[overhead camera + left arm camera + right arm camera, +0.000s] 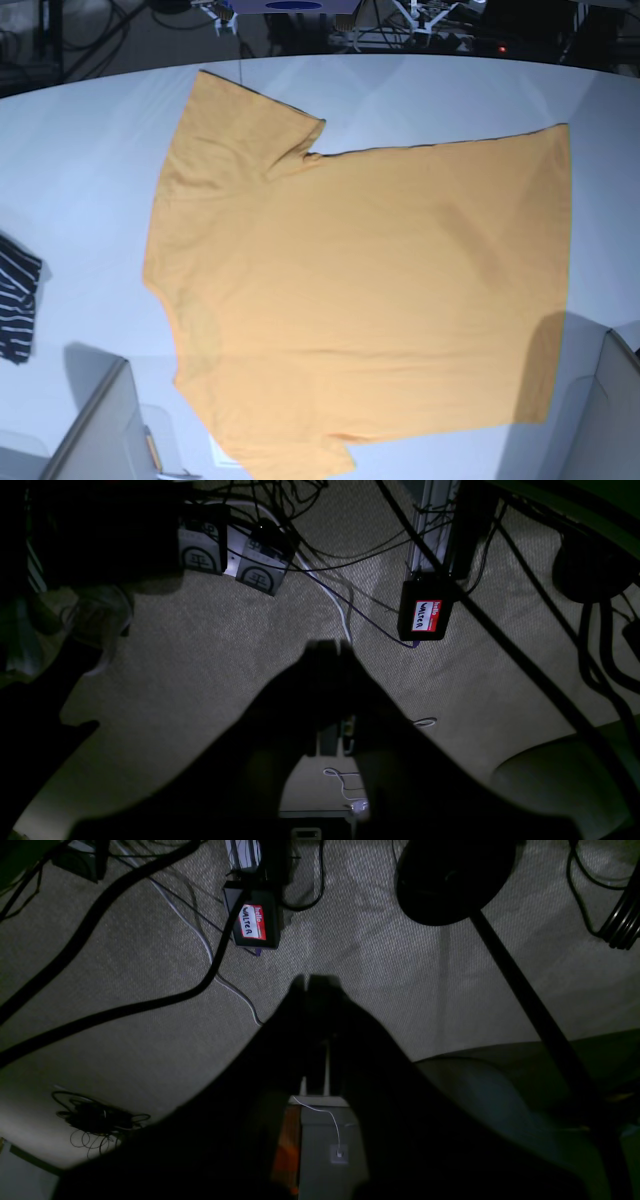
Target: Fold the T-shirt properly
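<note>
The orange-yellow T-shirt lies spread flat on the white table in the base view. Its collar is at the left, its hem at the right, one sleeve at the top left and the other at the bottom. My left gripper is a dark silhouette with its fingers together, over carpet floor. My right gripper looks the same, fingers together over the carpet. Neither holds anything. The shirt shows in neither wrist view, and neither gripper's fingers show in the base view.
A small navy striped garment lies at the table's left edge. Grey arm parts sit at the bottom left and bottom right. On the floor are cables and a black box with a name sticker, also in the right wrist view.
</note>
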`<act>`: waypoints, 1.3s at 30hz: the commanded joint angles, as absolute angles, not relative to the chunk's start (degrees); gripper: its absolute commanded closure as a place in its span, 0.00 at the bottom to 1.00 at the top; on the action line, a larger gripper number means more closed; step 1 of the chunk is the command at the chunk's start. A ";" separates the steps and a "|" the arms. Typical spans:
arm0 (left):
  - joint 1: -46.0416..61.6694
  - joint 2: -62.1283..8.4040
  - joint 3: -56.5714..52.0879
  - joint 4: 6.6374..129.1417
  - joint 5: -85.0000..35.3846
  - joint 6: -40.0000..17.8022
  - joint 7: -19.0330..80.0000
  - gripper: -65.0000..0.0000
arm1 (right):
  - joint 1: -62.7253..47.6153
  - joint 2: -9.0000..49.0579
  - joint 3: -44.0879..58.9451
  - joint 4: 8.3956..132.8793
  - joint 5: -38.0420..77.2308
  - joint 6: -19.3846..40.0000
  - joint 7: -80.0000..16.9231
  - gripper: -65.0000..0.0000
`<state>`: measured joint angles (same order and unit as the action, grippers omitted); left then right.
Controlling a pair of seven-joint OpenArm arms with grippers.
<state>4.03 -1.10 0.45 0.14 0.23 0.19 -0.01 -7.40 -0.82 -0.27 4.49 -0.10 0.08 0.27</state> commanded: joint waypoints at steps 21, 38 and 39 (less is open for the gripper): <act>19.91 -3.30 0.57 21.23 0.13 0.40 -0.48 1.00 | -22.11 2.15 4.35 21.32 -6.46 0.22 0.48 1.00; 37.23 -5.58 0.13 36.88 0.13 0.40 -17.54 1.00 | -43.03 1.45 10.15 56.13 -6.46 0.22 0.04 1.00; 38.99 -5.67 -0.04 39.25 0.04 0.40 -18.59 1.00 | -44.53 1.36 10.59 58.86 -6.46 0.22 0.04 1.00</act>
<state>37.56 -5.61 -0.03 39.27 -0.03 0.19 -17.65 -43.42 1.39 10.35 58.43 -6.39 0.49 -0.54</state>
